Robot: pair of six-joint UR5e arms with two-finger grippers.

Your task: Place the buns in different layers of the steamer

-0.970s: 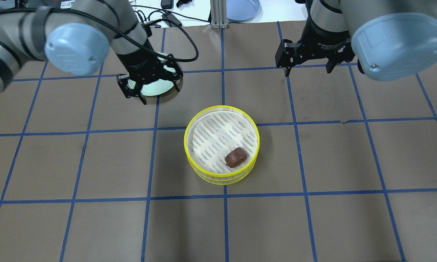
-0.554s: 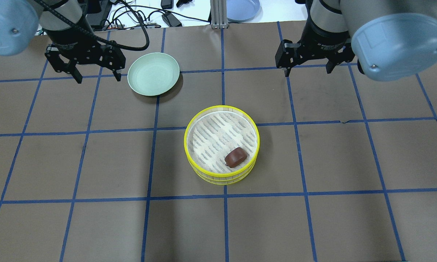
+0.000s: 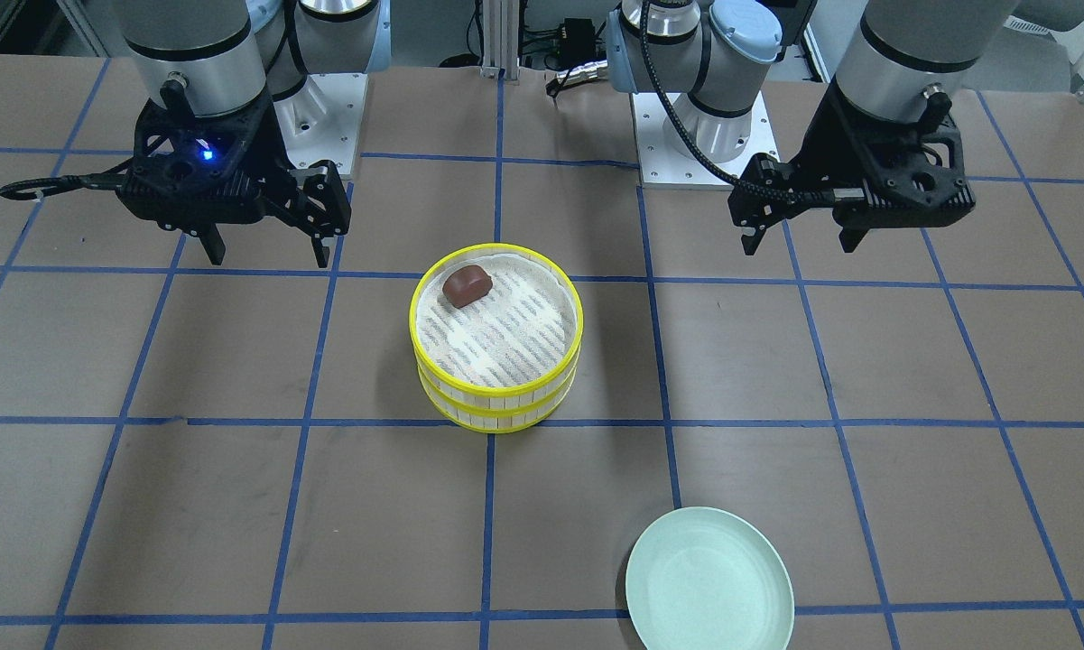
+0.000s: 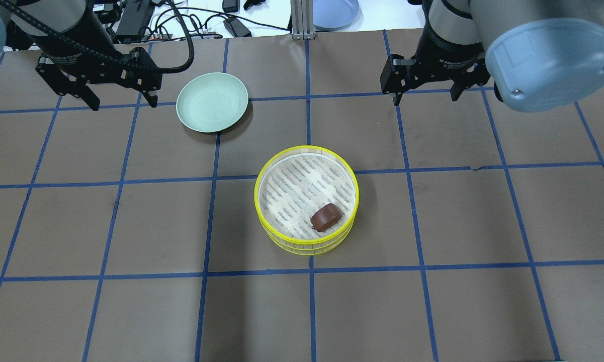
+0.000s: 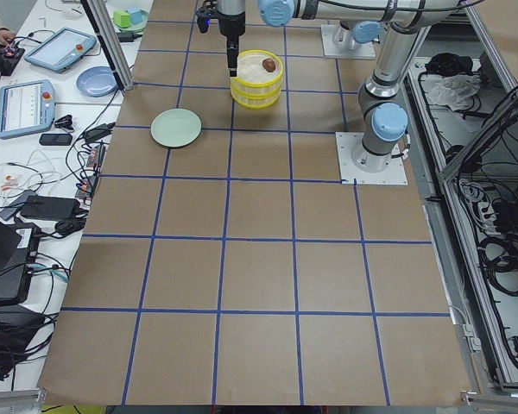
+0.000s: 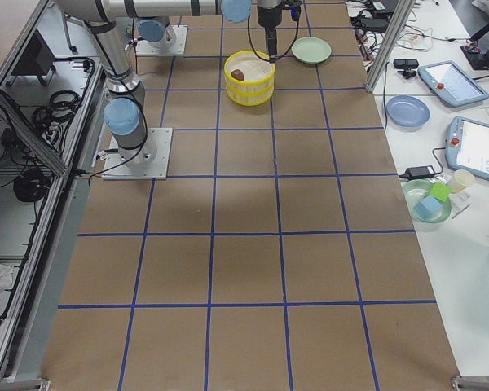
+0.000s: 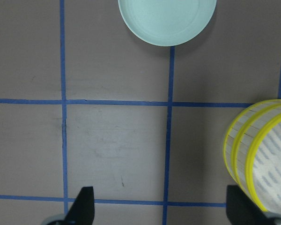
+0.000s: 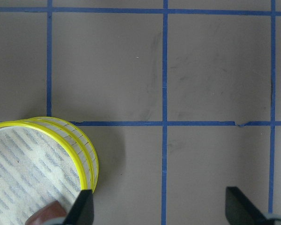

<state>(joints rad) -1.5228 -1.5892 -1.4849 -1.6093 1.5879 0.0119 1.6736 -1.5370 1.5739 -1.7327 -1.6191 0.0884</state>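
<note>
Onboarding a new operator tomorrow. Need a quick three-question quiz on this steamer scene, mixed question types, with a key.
1. True or false: the brown bun lies on the green plate.
2. How do the two yellow-rimmed trays stand? A: side by side on the table. B: stacked one on the other. C: one of them on the plate.
3. Fill in the blank: the left claw and the right claw both hang above the table, each ____ and holding nothing.

Key: 1 false, the bun is in the upper tray and the plate is bare. 2 B. 3 open.
</note>
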